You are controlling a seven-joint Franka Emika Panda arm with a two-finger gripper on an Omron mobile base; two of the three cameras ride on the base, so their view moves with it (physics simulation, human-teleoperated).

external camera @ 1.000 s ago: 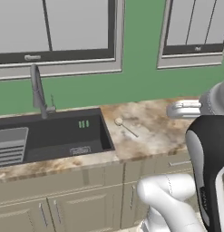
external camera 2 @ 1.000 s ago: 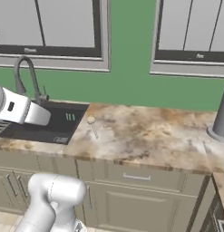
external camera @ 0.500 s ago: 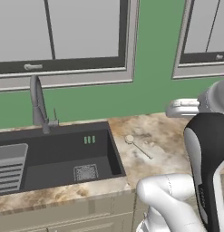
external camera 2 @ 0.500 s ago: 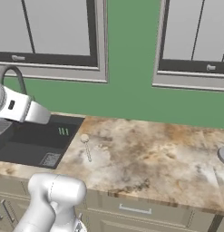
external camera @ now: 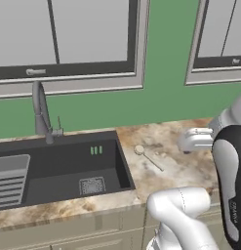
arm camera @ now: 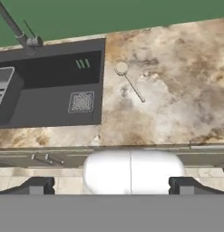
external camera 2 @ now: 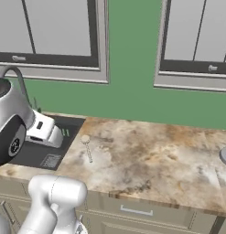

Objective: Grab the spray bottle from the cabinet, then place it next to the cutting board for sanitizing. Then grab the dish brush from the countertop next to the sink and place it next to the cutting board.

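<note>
The dish brush (arm camera: 129, 81) lies on the marbled countertop (arm camera: 177, 90) just right of the dark sink (arm camera: 50, 86), its round head toward the wall and its thin handle pointing to the counter's front edge. The same dish brush (external camera: 147, 157) (external camera 2: 87, 147) appears in both base views, close to the sink (external camera: 63, 171) (external camera 2: 45, 146). My gripper (arm camera: 111, 186) hangs open, high above the counter's front edge and well short of the brush, with nothing between its fingertips (arm camera: 36, 186). The spray bottle and the cutting board are out of view.
A grey faucet (external camera: 41, 114) stands behind the sink, and a ribbed rack (external camera: 10, 178) lies in the basin's left part. The base of a grey object (external camera 2: 225, 155) sits at the far right of the counter. Windows and a green wall back the counter.
The whole picture has shifted: the base has driven closer to the counter, so sink and brush look larger. The brush lies as before. The gripper stays open.
</note>
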